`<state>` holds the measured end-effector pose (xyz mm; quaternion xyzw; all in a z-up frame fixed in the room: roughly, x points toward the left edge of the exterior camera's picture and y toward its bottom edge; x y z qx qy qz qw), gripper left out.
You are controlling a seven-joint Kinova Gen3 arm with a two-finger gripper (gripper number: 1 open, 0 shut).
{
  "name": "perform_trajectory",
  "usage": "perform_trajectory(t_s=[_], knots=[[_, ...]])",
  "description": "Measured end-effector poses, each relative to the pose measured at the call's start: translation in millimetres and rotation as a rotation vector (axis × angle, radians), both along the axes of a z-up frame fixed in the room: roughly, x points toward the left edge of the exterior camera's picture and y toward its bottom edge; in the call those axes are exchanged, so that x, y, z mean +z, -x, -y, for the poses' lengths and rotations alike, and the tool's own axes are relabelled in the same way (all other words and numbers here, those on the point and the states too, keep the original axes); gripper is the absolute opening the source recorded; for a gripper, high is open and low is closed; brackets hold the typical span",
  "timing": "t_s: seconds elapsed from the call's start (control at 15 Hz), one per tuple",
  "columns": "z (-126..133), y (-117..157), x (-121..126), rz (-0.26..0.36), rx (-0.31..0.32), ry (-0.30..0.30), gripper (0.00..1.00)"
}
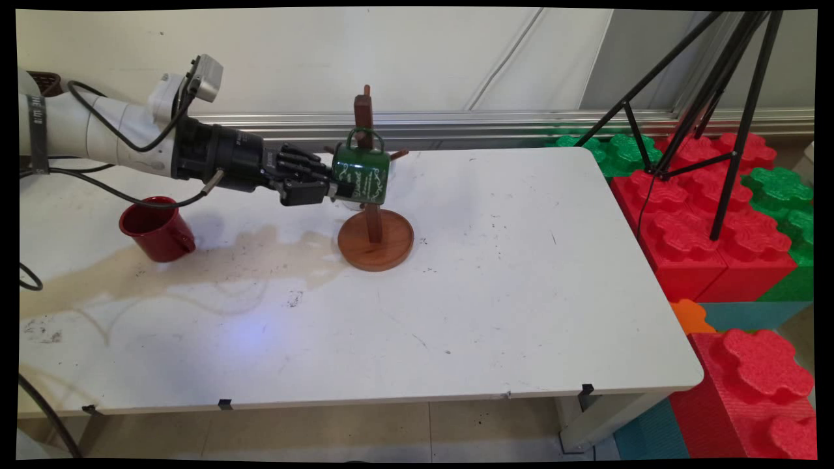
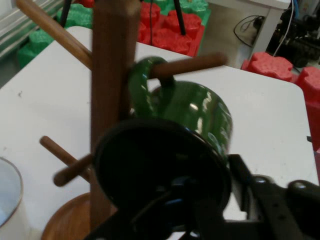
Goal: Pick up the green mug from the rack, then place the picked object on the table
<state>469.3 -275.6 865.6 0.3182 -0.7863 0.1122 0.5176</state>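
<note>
A green enamel mug (image 1: 361,172) hangs level with the upper pegs of a wooden mug tree (image 1: 376,244), whose post (image 2: 112,75) stands just left of the mug in the hand view. The mug's handle (image 2: 142,85) is looped over a peg (image 2: 185,65). My gripper (image 1: 339,189) reaches in from the left and is shut on the green mug (image 2: 200,110) at its rim, one finger (image 2: 255,195) outside the wall. The mug's dark mouth faces the hand camera.
A red mug (image 1: 156,229) stands upright at the table's left, beside my arm's brownish shadow (image 1: 195,267). A white cup's rim (image 2: 7,200) shows near the tree's base. Black tripod legs (image 1: 730,130) and red and green foam blocks (image 1: 704,228) stand right of the table.
</note>
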Motion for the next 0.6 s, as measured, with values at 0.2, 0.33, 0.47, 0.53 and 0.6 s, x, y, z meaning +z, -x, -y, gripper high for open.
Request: perform_trajectory(t_s=[0.2,0.33,0.47,0.53,0.6], knots=[[-2.5,1.3,-1.1,-0.006,-0.011,-0.009,0.00],[-4.7,1.8,-1.1,-0.010,-0.018,-0.014,0.00],[-6.1,2.4,-0.3,-0.014,-0.024,-0.016,0.00],[-7.1,2.9,0.8,-0.018,-0.028,-0.017,0.00],[-8.0,3.6,2.2,-0.022,-0.035,-0.018,0.00]])
